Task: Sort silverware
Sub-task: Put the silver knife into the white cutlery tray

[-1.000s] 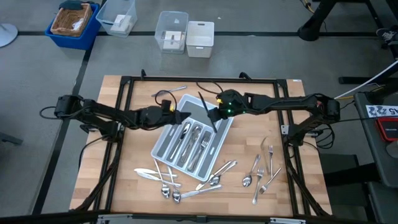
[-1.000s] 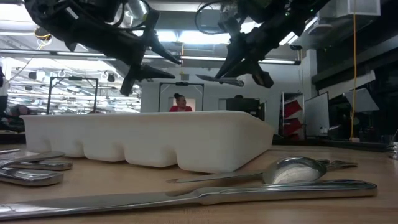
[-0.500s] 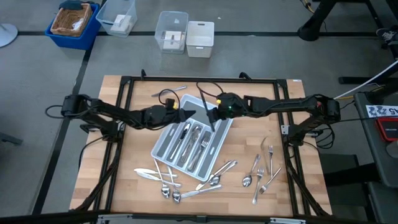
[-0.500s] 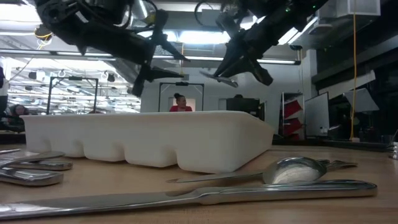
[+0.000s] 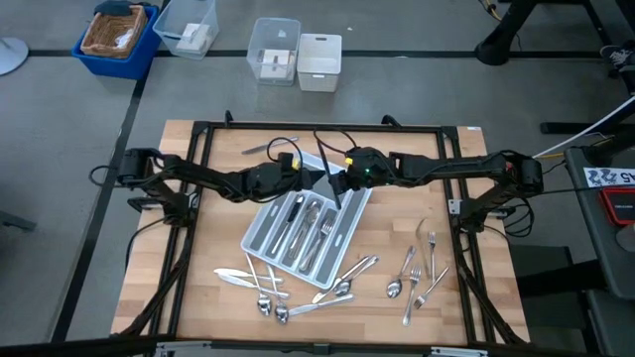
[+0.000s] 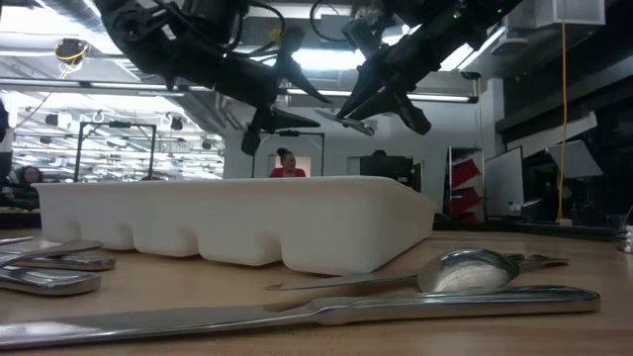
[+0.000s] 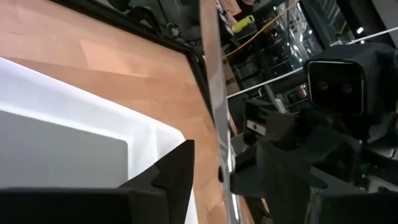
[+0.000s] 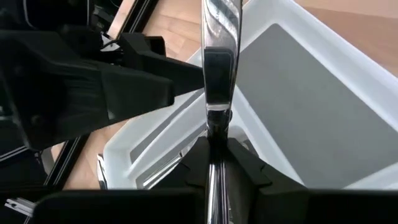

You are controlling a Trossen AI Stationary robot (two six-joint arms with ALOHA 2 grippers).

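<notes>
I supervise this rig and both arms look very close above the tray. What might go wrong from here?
1. The left gripper, open, sits right beside the right gripper; they may collide.
2. The right gripper holds a knife by a thin pinch; a bump could twist it loose.
3. If dropped, it may land across the tray dividers or on the pieces already in it, not in its own slot.

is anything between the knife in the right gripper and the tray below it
The right gripper holds a knife over the tray's far end. The open left gripper reaches in beside the knife, level with it, not beneath. Nothing visible lies between the knife and the tray.
</notes>
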